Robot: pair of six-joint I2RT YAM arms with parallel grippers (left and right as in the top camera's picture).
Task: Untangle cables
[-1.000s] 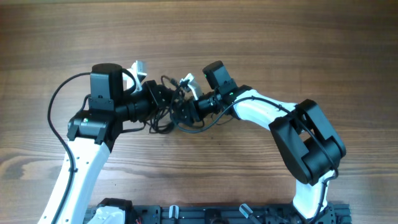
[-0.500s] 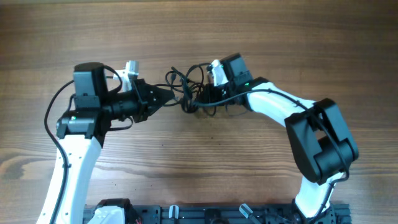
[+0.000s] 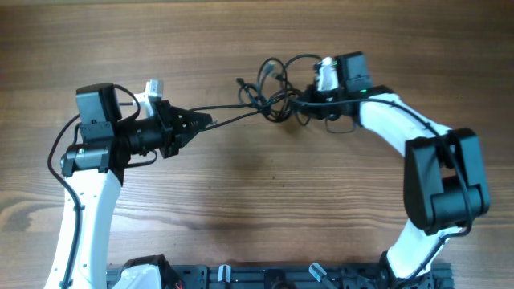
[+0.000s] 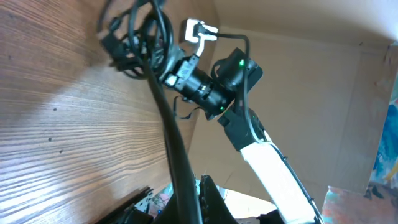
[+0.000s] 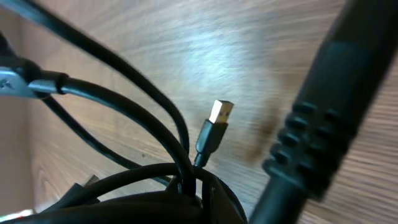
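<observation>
We've L fingers [image 3: 193, 123] & R fingers [image 3: 304, 100] clamped on cables [image 3: 271, 95] at 2 spots, wide apart, to stretch them loose.

Prob. a robotics lab or test bench, not a home. Two white-and-black robot arms, the left arm [image 3: 87, 210] and the right arm [image 3: 393, 128], work over a plain table [image 3: 257, 209] w/ a wood-grain top, and their bases stand at a black mounting rail [image 3: 273, 278] along the front edge. In the left wrist view a bare beige wall panel [image 4: 311, 74] closes the space behind the table, i.e. a screened work cell.
</observation>
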